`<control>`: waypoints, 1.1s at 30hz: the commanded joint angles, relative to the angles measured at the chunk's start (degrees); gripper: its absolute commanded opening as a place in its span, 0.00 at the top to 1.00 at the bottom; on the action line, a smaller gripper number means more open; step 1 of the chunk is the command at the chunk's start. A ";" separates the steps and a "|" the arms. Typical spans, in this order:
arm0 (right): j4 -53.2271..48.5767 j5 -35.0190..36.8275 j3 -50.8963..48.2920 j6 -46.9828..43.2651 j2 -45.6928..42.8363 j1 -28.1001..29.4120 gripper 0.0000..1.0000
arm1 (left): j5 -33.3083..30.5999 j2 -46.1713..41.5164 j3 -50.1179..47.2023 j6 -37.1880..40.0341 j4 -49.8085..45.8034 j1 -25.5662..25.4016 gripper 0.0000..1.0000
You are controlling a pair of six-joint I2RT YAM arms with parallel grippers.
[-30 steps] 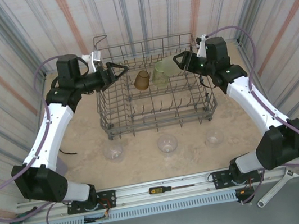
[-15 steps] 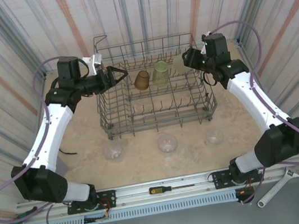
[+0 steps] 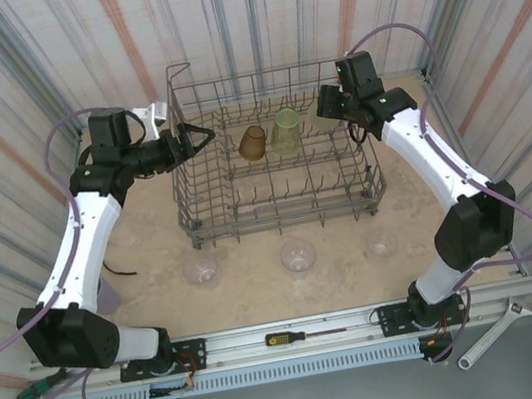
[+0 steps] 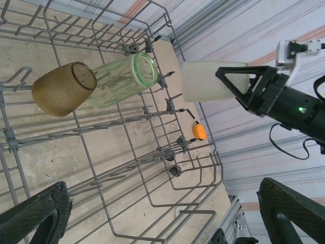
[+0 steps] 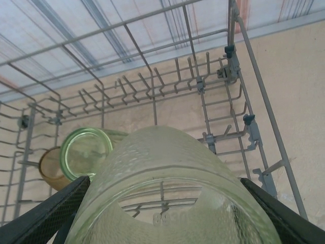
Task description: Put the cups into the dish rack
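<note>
The top view looks down from high on the near side onto the whole large grey wire dish rack (image 3: 283, 212). The left wrist view looks from close at the rack's left side across to its right. The right wrist view peers in from close at its right end. Both wrist views share an amber-brown dimpled plastic tumbler (image 4: 63, 89), a pale green clear tumbler (image 4: 122, 79) and a pale yellowish pebbled tumbler (image 4: 208, 81).

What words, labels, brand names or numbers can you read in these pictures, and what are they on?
None can be read.
The dish rack, the amber cup and the green cup carry no lettering.
Any marking on the screwdriver is too small to read.
</note>
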 commanded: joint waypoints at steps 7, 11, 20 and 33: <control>-2.90 2.99 7.54 -3.02 7.88 0.48 0.49 | 0.37 -2.33 -1.02 1.60 -1.33 0.66 0.01; -5.09 3.02 10.69 -3.49 10.79 0.74 0.49 | 0.37 -2.40 -1.28 1.51 -1.15 1.21 0.01; -8.71 5.69 15.00 -4.64 16.75 0.97 0.51 | 0.80 -2.45 -1.70 1.33 -1.31 1.91 0.01; -10.45 10.21 19.63 -5.60 20.30 1.50 0.53 | 1.33 -3.40 -2.82 1.86 -1.81 3.60 0.01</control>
